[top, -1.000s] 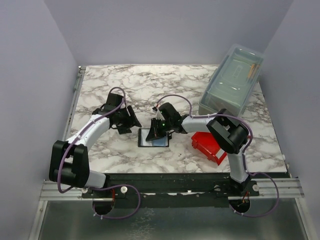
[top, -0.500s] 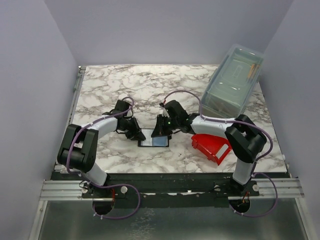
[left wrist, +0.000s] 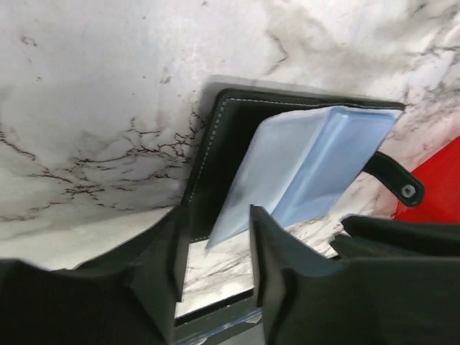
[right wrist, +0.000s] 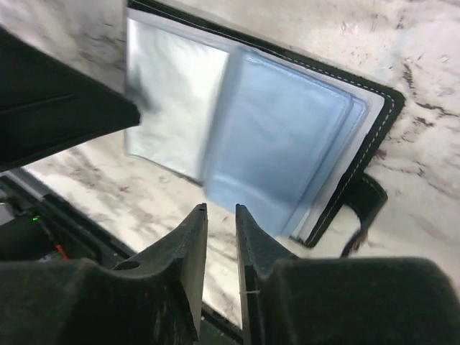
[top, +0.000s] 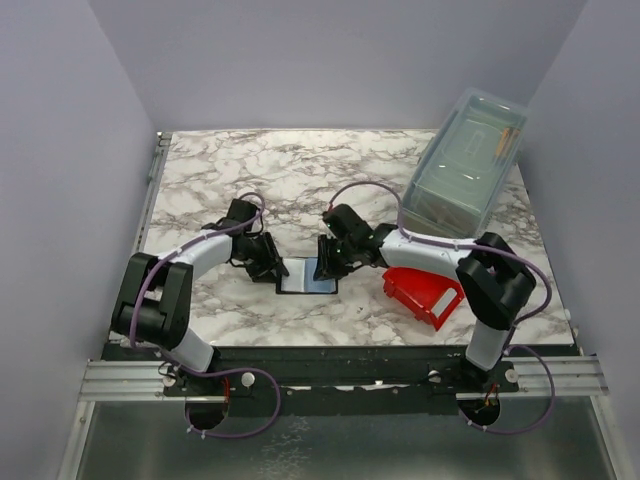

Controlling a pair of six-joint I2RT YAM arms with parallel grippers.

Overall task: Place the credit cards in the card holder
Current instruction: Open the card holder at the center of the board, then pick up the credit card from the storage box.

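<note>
The card holder (top: 307, 278) lies open on the marble, black with pale blue-grey sleeves. It shows in the left wrist view (left wrist: 237, 136) and the right wrist view (right wrist: 280, 136). My left gripper (top: 268, 262) is at its left edge. It is open (left wrist: 215, 230), with the cover's edge and a sleeve corner between the jaws. My right gripper (top: 328, 262) is over its right part. Its jaws (right wrist: 221, 212) are a narrow gap apart and empty, just off the sleeves. No orange-gold credit cards are in view.
A red bin (top: 422, 291) lies tilted to the right of the holder, and its edge shows in the left wrist view (left wrist: 438, 180). A clear lidded box (top: 465, 160) stands at the back right. The holder's snap strap (left wrist: 395, 183) sticks out toward the bin.
The left gripper has dropped lower at the holder's left edge, and the right one has opened slightly over its right part. The red bin has not moved since the earliest frame.
</note>
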